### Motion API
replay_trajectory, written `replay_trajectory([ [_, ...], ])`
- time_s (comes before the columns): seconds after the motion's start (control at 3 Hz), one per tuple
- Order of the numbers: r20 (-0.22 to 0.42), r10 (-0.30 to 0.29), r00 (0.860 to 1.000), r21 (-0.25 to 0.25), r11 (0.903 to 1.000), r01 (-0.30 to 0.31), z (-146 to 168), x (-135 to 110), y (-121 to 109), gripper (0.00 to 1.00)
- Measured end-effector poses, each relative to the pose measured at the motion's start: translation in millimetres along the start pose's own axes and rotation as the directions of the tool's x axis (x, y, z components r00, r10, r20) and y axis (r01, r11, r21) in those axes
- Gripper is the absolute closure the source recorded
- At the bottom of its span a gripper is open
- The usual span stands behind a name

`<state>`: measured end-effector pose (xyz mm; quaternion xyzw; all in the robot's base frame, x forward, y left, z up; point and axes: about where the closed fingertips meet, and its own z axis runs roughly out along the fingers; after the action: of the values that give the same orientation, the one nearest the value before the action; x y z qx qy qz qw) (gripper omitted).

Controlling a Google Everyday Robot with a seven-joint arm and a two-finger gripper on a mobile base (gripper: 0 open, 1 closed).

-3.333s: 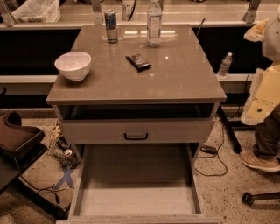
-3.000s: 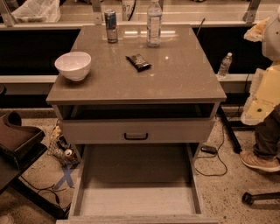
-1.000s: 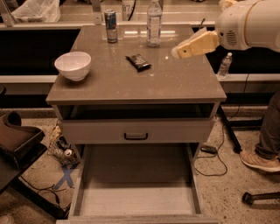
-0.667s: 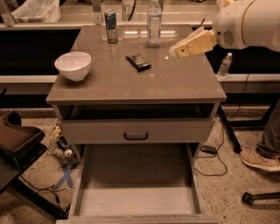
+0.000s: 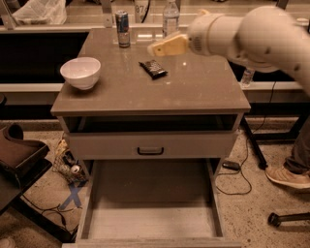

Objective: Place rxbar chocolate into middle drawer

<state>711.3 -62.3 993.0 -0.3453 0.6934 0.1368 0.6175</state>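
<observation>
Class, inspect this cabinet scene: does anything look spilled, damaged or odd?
Nothing is spilled or damaged. One oddity: a dark gap under the cabinet top shows no drawer front. The tool hovers near the rxbar chocolate.

Cream pincer [image 5: 156, 48] over grey-tan tabletop [image 5: 203, 89]; dark-brown rxbar chocolate [image 5: 153, 69]; white bowl [image 5: 80, 72]

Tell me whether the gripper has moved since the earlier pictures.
Yes. The gripper has moved left: its tip was right of the water bottle and is now left of it, near the rxbar chocolate.
</observation>
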Motion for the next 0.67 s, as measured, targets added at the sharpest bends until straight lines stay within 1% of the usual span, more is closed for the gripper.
replay_trajectory([
  [0.33,0.023,0.047,0.999,-0.003,0.9989,-0.047,61.0,15.2,6.0,0.0],
  [0.67,0.006,0.079,0.997,-0.01,0.9969,-0.079,104.0,38.1,13.2,0.0],
])
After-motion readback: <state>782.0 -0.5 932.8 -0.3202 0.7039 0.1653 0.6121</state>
